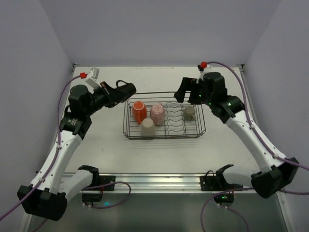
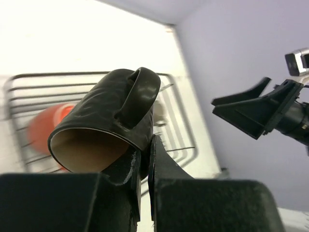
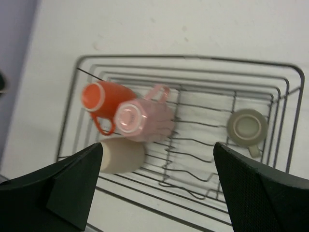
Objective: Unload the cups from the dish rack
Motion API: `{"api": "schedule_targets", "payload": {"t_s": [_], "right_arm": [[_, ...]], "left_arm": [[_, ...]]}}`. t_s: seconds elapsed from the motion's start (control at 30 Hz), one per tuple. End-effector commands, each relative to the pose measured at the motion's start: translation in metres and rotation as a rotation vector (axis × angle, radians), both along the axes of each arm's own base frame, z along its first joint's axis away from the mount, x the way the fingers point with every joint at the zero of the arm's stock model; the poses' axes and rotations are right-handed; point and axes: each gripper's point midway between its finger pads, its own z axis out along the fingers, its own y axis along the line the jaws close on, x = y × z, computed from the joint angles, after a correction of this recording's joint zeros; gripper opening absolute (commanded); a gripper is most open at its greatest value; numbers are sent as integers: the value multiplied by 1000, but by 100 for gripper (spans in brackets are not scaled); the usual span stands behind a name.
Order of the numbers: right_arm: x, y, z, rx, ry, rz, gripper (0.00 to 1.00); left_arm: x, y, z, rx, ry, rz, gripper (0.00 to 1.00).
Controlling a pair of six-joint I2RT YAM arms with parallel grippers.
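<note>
Top view: left gripper is clamped on the dark cup, hanging just off the dish rack's 10 o'clock corner. Right gripper is spread wide and empty, with the olive cup at its 6 o'clock.

Left wrist: jaws pinch the dark cup's wall, mouth toward the camera.

Right wrist: olive cup stands on end at 2 o'clock from the jaw gap. Orange cup, pink cup and cream cup sit over at 10 to 12. I'd say the right arm's nearer.

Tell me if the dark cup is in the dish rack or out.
Out. The left gripper pinches the dark cup by its rim, held on its side beside the far left corner of the dish rack.
</note>
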Motion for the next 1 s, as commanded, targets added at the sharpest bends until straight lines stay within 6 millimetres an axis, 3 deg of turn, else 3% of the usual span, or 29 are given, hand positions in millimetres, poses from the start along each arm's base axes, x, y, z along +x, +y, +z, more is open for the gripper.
{"api": "schedule_targets", "payload": {"t_s": [0.0,0.1,0.23,0.37,0.53,0.73,0.97], "right_arm": [[5,-22,-78,-228,222,-66,98],[16,-24,-100,-286,275,-94,96],[25,-23,-112,-317,296,-101,97],[29,-23,-117,-328,297,-102,99],[30,-28,-133,-395,342,-103,99],[35,-33,-136,-431,337,-113,99],[37,-35,-143,-471,361,-106,99]], "left_arm": [[6,57,-57,325,143,241,0],[10,87,-72,425,196,388,0],[14,133,-110,584,331,572,0],[21,164,-148,672,448,654,0],[28,183,-195,760,594,640,0],[36,205,-211,901,672,672,0],[36,201,-219,913,686,628,0]]}}
